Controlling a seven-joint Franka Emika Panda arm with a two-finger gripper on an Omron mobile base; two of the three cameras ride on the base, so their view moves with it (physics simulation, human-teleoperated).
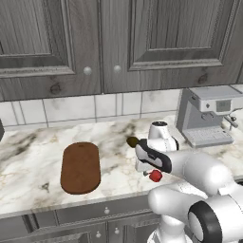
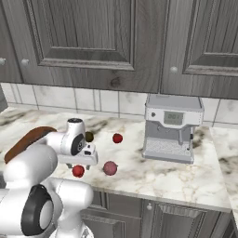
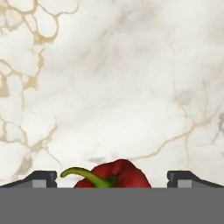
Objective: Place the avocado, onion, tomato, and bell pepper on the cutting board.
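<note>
gripper: jaws spread wide, holding nothing, pointing down at the marble counter
fingertips: one each side of the bell pepper, clear gap both sides, no contact
bell pepper: right under the hand, between the tips, green stem curling toward the left tip; red lump just below the wrist in the left base view
tomato: beyond the hand toward the backsplash, on the coffee machine side, apart from it
onion: near the hand on the coffee machine side, by the counter front edge
avocado: just past the hand, toward the wall, close to the wrist
cutting board: well off to the hand's other side, nothing on it
coffee machine: far side of the tomato and onion from the hand
</note>
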